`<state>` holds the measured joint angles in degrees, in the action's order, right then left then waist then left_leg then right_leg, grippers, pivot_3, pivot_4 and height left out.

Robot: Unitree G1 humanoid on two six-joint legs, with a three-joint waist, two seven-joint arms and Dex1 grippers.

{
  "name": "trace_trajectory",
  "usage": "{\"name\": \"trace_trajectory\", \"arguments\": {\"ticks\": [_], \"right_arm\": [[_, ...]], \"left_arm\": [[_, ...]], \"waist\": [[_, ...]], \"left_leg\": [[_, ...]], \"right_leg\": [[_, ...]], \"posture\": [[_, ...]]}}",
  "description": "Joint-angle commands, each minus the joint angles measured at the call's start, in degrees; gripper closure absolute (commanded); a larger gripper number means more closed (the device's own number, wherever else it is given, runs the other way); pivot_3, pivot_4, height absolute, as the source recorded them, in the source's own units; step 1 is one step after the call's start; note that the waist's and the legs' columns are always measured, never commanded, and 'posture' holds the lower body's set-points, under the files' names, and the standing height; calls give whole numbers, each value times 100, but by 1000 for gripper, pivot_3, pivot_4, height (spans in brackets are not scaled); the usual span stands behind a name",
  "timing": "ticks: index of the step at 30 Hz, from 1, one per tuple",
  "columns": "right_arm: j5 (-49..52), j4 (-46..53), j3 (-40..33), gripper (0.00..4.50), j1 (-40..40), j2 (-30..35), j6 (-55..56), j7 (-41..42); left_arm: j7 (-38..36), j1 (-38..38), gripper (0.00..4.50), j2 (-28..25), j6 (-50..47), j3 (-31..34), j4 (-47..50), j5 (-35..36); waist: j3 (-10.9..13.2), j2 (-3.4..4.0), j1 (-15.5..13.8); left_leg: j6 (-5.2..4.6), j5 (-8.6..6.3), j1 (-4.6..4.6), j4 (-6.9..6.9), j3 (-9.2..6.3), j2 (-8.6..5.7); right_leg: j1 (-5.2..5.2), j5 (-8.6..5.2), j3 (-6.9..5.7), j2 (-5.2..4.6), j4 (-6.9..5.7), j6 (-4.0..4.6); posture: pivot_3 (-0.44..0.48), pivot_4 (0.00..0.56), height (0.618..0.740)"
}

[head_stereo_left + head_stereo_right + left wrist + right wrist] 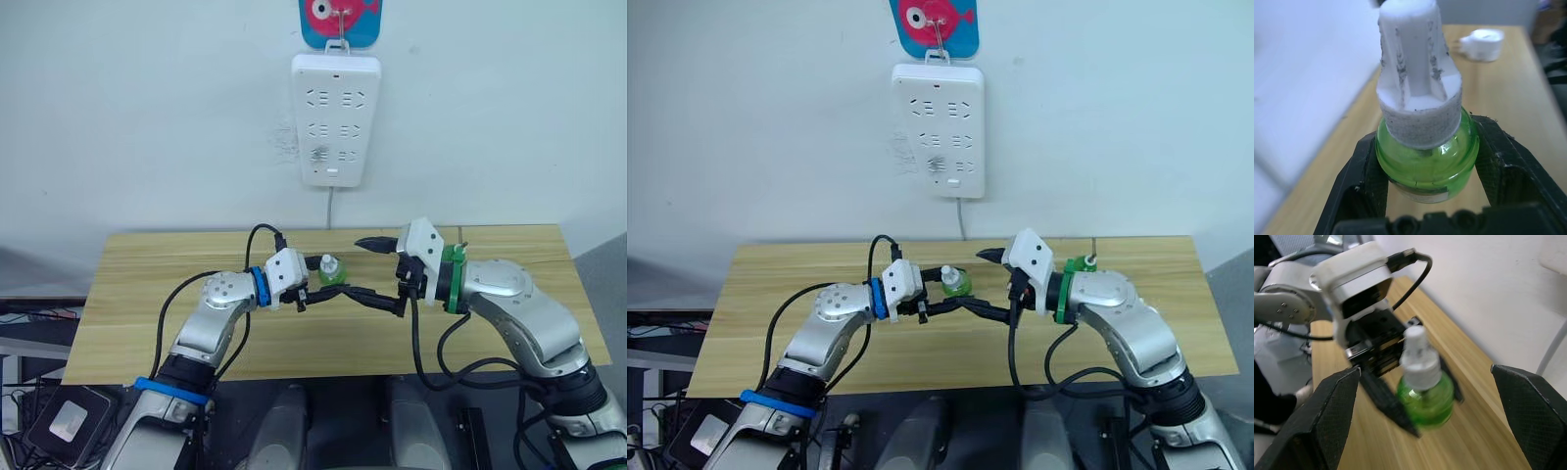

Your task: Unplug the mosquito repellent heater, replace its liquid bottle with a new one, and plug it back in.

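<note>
White wall behind; wooden counter in front of it, running the width of the head views.

Power strip: tall, white, multi-socket, hung on the wall above the counter's far edge, under a blue hook plate with a pink fish. A white cord drops from its base toward the counter.

Bottle: small, green translucent body, white ribbed cap with grey smudges. Upright, near the middle of the counter's width, toward the far edge; whether it rests on the counter or is lifted just clear cannot be told.

Left gripper: closed on the bottle, one black finger pressed against each side of the green body just below the cap. The arm reaches in from the left, with a blue band at the wrist.

Right gripper: wide open, holding nothing. Its two black fingers point toward the bottle from the right, one above and one below it in the head views, close to the bottle but not touching. The arm carries a green band at the wrist.

Heater: small white rounded unit lying on the counter, seen blurred in the left wrist view beyond the bottle and well apart from it, close to the counter's edge. Its vent cannot be made out.
</note>
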<state>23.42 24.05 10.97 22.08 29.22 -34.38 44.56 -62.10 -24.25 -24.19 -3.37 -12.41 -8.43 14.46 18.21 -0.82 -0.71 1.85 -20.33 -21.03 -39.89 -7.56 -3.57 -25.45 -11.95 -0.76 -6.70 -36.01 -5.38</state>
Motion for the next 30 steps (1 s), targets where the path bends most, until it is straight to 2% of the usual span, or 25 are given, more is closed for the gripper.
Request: {"name": "trace_trajectory", "arguments": {"ticks": [1,4,7,14,15,21,25,30], "right_arm": [[110,254,-74,0,-98,-128,-61,-168],[70,245,-2,0,-133,-228,-96,-253],[-14,190,56,609,-179,-255,-60,-275],[-71,162,200,3118,-179,-386,3,-333],[-63,163,205,3364,-176,-428,4,-355],[-73,279,232,3360,-211,-516,237,-212],[-54,197,328,3360,-166,-326,537,303],[170,-1306,567,3360,891,-122,1414,2513]], "left_arm": [[-386,-149,2267,-97,99,-91,149,47],[-448,-365,2267,-23,114,-77,-17,45],[-505,-479,2267,20,152,-79,-120,15],[-635,-436,2267,15,96,-73,-58,58],[-631,-431,2267,25,83,-74,-40,61],[-706,-196,2267,-55,14,-108,145,61],[-913,-38,2267,-126,62,-275,337,32],[-1555,-115,2267,-203,277,-576,440,60]], "waist": [[-6,-1,24],[-9,-3,30],[-12,-2,44],[-12,-2,97],[-13,-2,97],[-20,-3,97],[-28,-4,93],[-61,-9,95]], "left_leg": [[0,0,0,0,0,0],[0,0,-2,-5,1,-2],[1,1,-3,-7,1,-3],[1,1,-3,-6,5,-1],[1,1,-3,-6,5,-1],[1,1,-3,-6,6,-2],[1,1,-4,-8,8,-3],[0,1,-1,-17,30,0]], "right_leg": [[0,0,-1,0,0,0],[1,1,1,-1,-1,0],[1,1,0,-1,-2,0],[-5,1,1,0,-6,0],[-6,1,2,1,-8,0],[-7,2,2,0,-8,0],[-8,2,4,0,-10,1],[-2,13,3,2,-9,4]], "posture": [[21,244,740],[13,242,740],[12,241,740],[18,241,740],[18,241,740],[35,237,740],[46,230,740],[74,227,740]]}}
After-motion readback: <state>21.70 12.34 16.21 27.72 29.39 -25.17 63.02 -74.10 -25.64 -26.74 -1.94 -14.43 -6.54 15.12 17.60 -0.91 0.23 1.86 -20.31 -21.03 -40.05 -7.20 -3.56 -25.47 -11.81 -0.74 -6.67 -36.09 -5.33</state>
